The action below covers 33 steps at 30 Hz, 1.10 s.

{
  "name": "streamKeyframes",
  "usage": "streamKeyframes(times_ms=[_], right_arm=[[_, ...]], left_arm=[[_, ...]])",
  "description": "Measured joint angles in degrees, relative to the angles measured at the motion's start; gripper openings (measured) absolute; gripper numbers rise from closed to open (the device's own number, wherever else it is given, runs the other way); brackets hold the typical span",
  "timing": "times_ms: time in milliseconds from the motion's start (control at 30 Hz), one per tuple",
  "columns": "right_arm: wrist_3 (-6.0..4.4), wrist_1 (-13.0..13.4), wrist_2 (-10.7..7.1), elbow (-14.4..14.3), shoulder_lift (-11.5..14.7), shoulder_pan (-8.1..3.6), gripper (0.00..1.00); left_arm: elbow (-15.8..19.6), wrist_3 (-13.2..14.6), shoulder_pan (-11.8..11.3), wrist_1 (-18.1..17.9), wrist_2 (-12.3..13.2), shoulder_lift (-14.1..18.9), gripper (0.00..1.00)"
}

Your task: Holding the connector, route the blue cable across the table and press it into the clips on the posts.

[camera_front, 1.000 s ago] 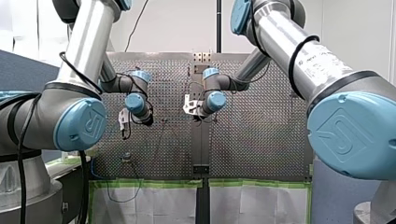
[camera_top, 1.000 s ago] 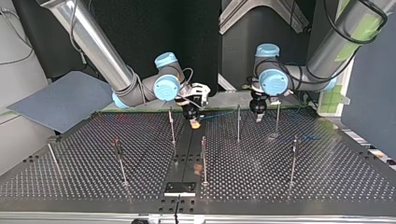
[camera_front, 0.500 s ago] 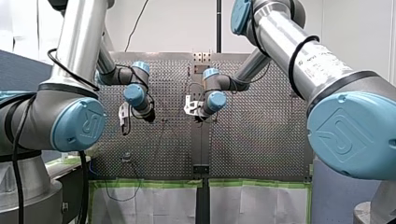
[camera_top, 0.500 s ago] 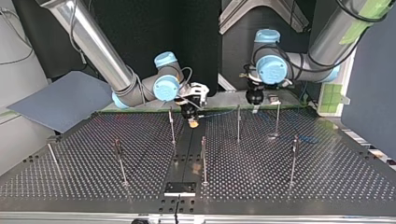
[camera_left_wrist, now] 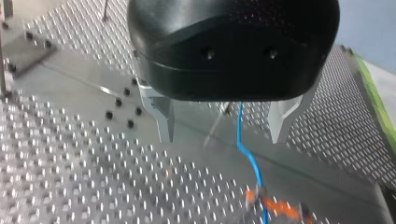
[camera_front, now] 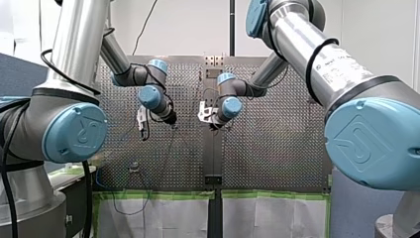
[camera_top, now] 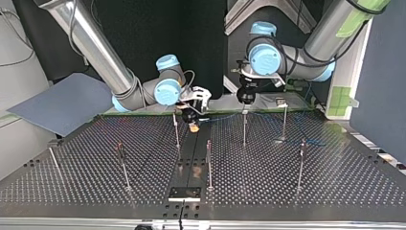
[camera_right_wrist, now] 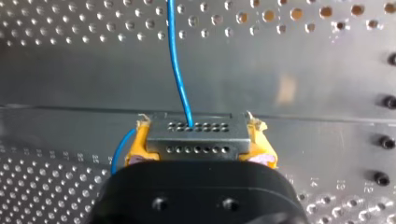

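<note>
Since a second ago my left gripper (camera_top: 245, 108) has swung across toward my right gripper (camera_top: 193, 125) and lifted, leaving the gap between two posts where it hung. It now sits just over the top of a post (camera_top: 244, 129), and whether it touches that post I cannot tell. My right gripper has edged only slightly in the same time. Seen from its own wrist, my left gripper stands wide: its two metal fingers (camera_left_wrist: 163, 116) are well apart with nothing gripped. The blue cable (camera_left_wrist: 247, 156) runs down through the gap between them, touching neither. Ahead of those fingers the cable leads to an orange blur, too smeared to make out. My right gripper is clamped on the connector (camera_right_wrist: 197, 136), a grey block with two rows of small holes, pinched at each end by the yellow pads (camera_right_wrist: 136, 145). The cable leaves the connector's far face near its middle and runs straight ahead of my right gripper over the perforated table (camera_right_wrist: 303, 65). A second loop of blue shows beside one pad, under the connector. From across the table, the cable stretches from my right gripper toward my left gripper, just above the table surface.
</note>
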<state>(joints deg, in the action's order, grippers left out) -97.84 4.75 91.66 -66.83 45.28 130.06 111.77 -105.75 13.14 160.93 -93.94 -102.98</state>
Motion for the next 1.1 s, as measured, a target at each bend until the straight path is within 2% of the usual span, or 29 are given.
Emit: streamKeyframes(times_ms=[133,333,567,733,933,1100], right_arm=[[-0.14,0.0,0.27,0.0,0.0,-0.26,0.0],[-0.18,0.1,0.32,0.0,0.0,-0.36,0.0],[-0.18,0.1,0.32,0.0,0.0,-0.44,0.0],[-0.18,0.1,0.23,0.0,-0.1,-0.46,0.0],[-0.18,0.2,0.16,0.0,-0.1,-0.46,0.0],[-0.18,0.2,0.07,0.0,-0.1,-0.46,0.0]], left_arm=[[-1.1,-1.4,2.1,-2.0,0.0,-1.6,1.0],[-3.5,-1.7,4.3,-3.7,-1.0,-4.6,1.0],[-5.3,-1.7,4.0,-3.9,-3.4,-6.0,1.0],[-5.8,-1.7,3.8,-4.2,-3.4,-6.4,1.0],[-7.2,-1.4,4.6,-4.4,-3.2,-8.6,1.0],[-9.4,-1.5,5.1,-5.0,-4.9,-11.0,1.0]])
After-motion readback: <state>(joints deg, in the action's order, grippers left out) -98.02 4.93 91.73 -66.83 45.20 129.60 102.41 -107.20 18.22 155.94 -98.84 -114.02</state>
